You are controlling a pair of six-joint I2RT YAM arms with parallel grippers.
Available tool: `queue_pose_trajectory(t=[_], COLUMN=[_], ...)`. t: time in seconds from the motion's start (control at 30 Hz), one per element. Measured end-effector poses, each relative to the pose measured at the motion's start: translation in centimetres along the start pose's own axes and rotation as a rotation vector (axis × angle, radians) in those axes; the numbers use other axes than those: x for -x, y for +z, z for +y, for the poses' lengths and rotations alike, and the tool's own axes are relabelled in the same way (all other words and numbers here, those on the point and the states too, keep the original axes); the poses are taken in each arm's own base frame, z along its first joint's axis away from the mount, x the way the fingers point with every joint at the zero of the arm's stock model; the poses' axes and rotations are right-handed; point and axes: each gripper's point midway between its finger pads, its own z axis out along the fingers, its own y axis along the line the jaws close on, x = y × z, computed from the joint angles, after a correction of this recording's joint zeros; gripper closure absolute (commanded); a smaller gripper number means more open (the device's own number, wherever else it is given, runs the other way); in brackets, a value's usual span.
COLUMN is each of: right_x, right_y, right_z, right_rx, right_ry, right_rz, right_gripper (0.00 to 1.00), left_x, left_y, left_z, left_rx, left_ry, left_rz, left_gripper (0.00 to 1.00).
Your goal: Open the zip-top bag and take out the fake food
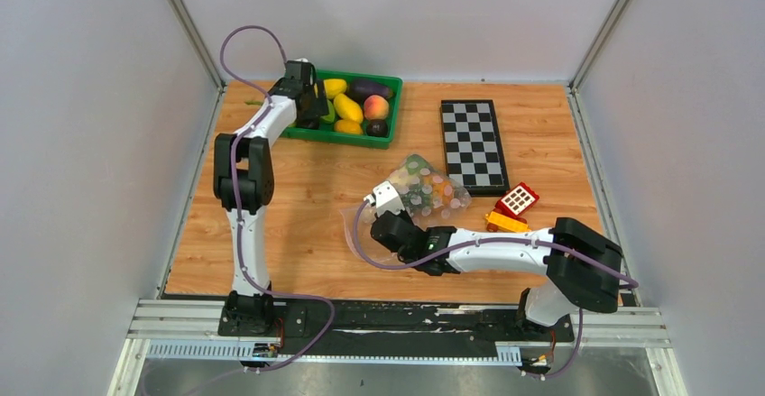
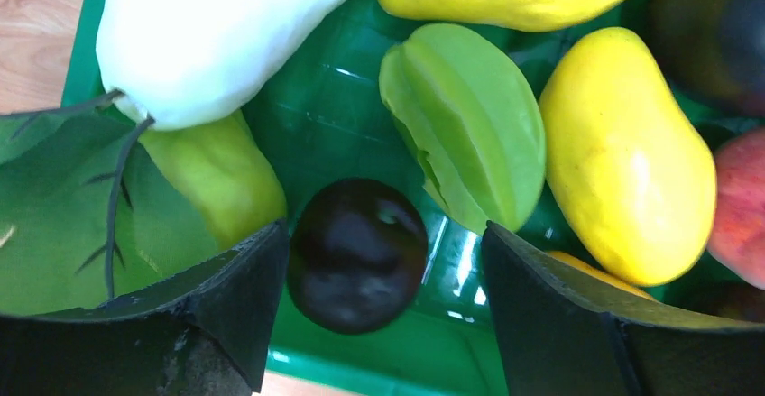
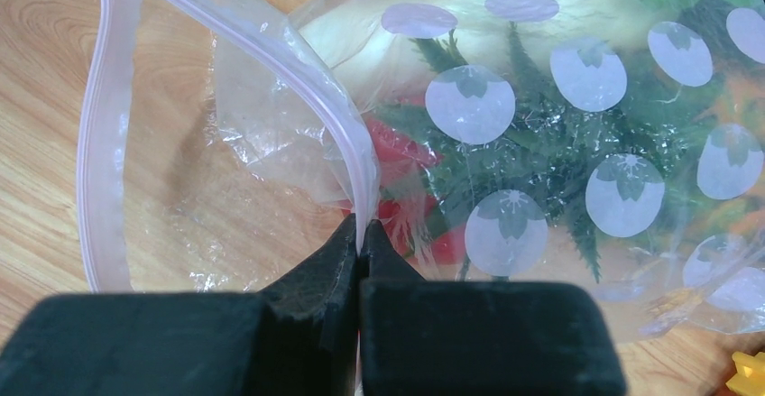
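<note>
The zip-top bag point(image 1: 426, 188) lies near the middle of the table point(image 1: 298, 234). Its dotted body points toward 1 o'clock and its mouth toward 7 o'clock. The right end effector point(image 3: 361, 234) is clamped tight on one lip of the pink zip strip point(image 3: 311, 85). The other lip curves away toward 9 o'clock in the wrist view, so the mouth gapes in a wide loop.

Fake food point(image 3: 401, 157) sits inside the bag. A red piece lies just behind the pinched lip, leafy fronds point(image 3: 541, 134) lie past it, and a pale rounded piece lies toward 12 o'clock.

The left end effector point(image 2: 381, 243) hangs over the green tray point(image 1: 356, 137) at the table's 11 o'clock corner. Its jaws are spread wide and hold nothing. A dark round fruit point(image 2: 356, 252) lies in the gap beneath them; whether the fingers touch it cannot be told.

Around that fruit, in the left wrist view, lie:
- a white radish point(image 2: 216, 26) at 11 o'clock
- a green leaf point(image 2: 54, 207) at 9 o'clock
- a ridged green fruit point(image 2: 465, 121) at 1 o'clock
- a yellow fruit point(image 2: 622, 152) at 2 o'clock

A chessboard point(image 1: 472, 143) lies just beside the bag at 1 o'clock. A red-and-yellow toy car point(image 1: 512, 208) stands near the bag at 4 o'clock.
</note>
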Motion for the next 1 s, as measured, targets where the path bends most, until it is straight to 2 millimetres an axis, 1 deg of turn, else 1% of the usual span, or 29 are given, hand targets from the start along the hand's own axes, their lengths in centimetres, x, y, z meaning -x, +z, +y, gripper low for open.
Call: queue_pose_trajectory(t=[0.07,0.13,0.2,0.33,0.4,0.43,0.47,0.5,0.53,0.63,0.7,0.8,0.9,1.0], right_x=[0.0,0.0,0.1,0.5,0.8,1.0,1.1,1.2,1.3,1.9,2.4,3.4,4.1,4.6], right_y=[0.0,0.0,0.0,-0.1,-0.1,-0.1,-0.1,-0.2,-0.2,-0.6,-0.9,-1.3,-1.7,-1.8], right_z=[0.0,0.0,0.0,0.0,0.0,0.0,0.0,0.0,-0.1,-0.3,-0.5,-0.8,-1.0,-1.2], right_rx=[0.000,0.000,0.000,-0.001,-0.002,-0.002,-0.003,-0.004,-0.004,-0.006,-0.009,-0.017,-0.023,-0.030], right_ry=[-0.001,-0.002,-0.007,-0.013,-0.013,-0.014,-0.013,-0.013,-0.014,-0.019,-0.019,-0.022,-0.021,-0.019], right_rz=[0.000,0.000,-0.001,-0.007,-0.012,-0.014,-0.017,-0.020,-0.021,-0.031,-0.044,-0.063,-0.079,-0.087], right_gripper=[1.00,1.00,1.00,1.00,1.00,1.00,1.00,1.00,1.00,1.00,1.00,1.00,1.00,1.00], left_x=[0.1,0.5,1.3,3.1,3.3,3.1,2.6,1.9,1.0,-3.2,-6.5,-10.4,-13.0,-16.0], left_y=[-0.9,-2.4,-4.7,-10.9,-14.3,-15.8,-17.4,-18.5,-19.8,-22.8,-24.5,-26.6,-28.5,-30.4], left_z=[-0.3,-0.6,-0.9,-1.8,-2.3,-2.5,-2.8,-3.1,-3.5,-4.5,-4.9,-5.0,-5.1,-5.8], left_rx=[-0.024,-0.050,-0.085,-0.169,-0.215,-0.236,-0.259,-0.277,-0.301,-0.371,-0.414,-0.466,-0.519,-0.599], left_ry=[-0.003,-0.006,-0.017,-0.054,-0.070,-0.075,-0.077,-0.078,-0.077,-0.074,-0.068,-0.069,-0.091,-0.120], left_rz=[0.006,0.004,-0.014,-0.079,-0.117,-0.133,-0.142,-0.145,-0.150,-0.126,-0.095,-0.064,-0.057,-0.044], left_gripper=[0.09,0.07,0.06,0.06,0.06,0.06,0.06,0.06,0.06,0.07,0.07,0.07,0.10,0.14])
